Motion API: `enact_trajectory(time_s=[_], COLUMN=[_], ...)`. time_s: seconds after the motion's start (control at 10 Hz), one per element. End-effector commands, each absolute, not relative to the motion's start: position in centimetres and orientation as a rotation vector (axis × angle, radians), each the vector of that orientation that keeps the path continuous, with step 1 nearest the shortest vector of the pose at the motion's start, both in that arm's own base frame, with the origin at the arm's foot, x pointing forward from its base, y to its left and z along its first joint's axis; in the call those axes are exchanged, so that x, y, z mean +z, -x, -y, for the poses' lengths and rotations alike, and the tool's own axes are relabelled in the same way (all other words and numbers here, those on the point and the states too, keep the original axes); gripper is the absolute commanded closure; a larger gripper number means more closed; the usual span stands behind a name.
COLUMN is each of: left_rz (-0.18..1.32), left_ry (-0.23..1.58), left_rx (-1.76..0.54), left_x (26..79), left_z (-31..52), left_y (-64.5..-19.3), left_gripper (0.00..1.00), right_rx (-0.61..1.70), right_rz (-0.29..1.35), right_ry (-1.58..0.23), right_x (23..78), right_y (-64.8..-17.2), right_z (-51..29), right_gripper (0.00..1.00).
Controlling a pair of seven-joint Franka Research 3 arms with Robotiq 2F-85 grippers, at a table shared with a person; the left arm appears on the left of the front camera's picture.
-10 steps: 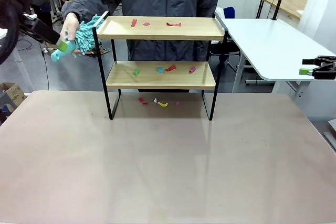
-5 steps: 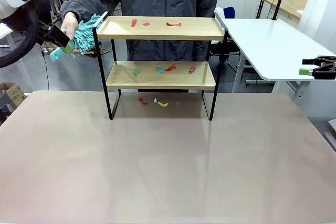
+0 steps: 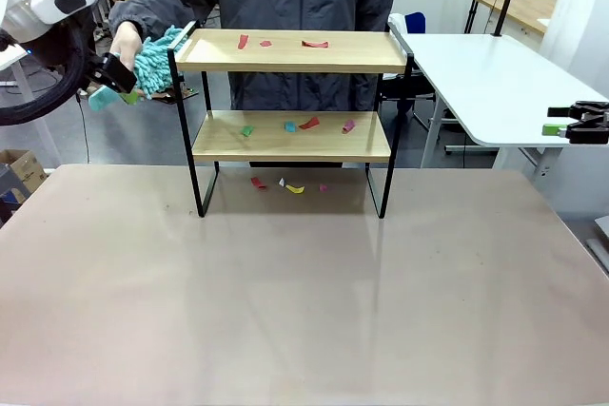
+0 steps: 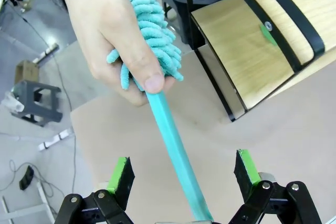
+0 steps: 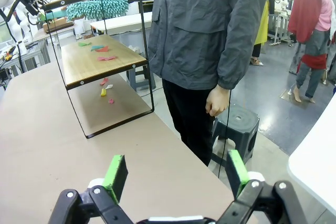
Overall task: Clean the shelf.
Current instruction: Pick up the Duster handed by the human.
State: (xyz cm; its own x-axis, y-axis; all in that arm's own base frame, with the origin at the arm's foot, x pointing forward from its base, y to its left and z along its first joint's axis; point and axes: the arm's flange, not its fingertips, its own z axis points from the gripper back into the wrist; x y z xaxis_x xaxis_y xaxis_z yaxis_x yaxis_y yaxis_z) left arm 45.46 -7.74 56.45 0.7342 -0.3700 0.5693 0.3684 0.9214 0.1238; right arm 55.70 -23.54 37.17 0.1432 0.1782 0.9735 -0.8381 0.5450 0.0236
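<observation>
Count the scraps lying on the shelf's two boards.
7. Top board: left red scrap, small red scrap beside it, long red scrap. Lower board: green scrap, blue scrap, red sliver, pink scrap. Rails may hide tiny ones.

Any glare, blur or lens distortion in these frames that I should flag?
Front view: sharp, evenly lit, a faint reflection of the shelf on the glossy table. Left wrist view: wide-angle, so the person's hand looms large and the shelf's rails slant. Right wrist view: the shelf's frame bows and leans; no harsh glare.
</observation>
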Motion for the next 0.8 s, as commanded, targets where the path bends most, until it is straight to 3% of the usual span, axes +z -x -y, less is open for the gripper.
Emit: enact_trajectory(time_s=[0.0, 0.1, 0.2, 0.4, 0.5, 0.7], left_rz=[0.617, 0.616, 0.611, 0.605, 0.605, 0.599], left_ry=[-0.023, -0.026, -0.028, -0.024, -0.021, -0.018], left_rx=[-0.367, -0.363, -0.36, -0.347, -0.346, -0.328], left_x=[56.78, 56.81, 56.81, 56.91, 56.99, 57.1], left_z=[7.54, 7.43, 7.4, 7.39, 7.35, 7.3], left_y=[-46.01, -46.01, -45.96, -45.9, -45.88, -45.87], left_gripper=[0.57, 0.57, 1.0, 1.0, 0.84, 1.0], right_rx=[0.832, 0.832, 0.832, 0.832, 0.832, 0.832], right_rz=[1.217, 1.217, 1.217, 1.217, 1.217, 1.217], right_ry=[-0.675, -0.675, -0.675, -0.675, -0.675, -0.675], right_x=[37.32, 37.32, 37.32, 37.32, 37.32, 37.32], right_y=[-55.75, -55.75, -55.75, -55.75, -55.75, -55.75], right_z=[23.45, 23.45, 23.45, 23.45, 23.45, 23.45], right_gripper=[0.0, 0.0, 0.0, 0.0, 0.0, 0.0])
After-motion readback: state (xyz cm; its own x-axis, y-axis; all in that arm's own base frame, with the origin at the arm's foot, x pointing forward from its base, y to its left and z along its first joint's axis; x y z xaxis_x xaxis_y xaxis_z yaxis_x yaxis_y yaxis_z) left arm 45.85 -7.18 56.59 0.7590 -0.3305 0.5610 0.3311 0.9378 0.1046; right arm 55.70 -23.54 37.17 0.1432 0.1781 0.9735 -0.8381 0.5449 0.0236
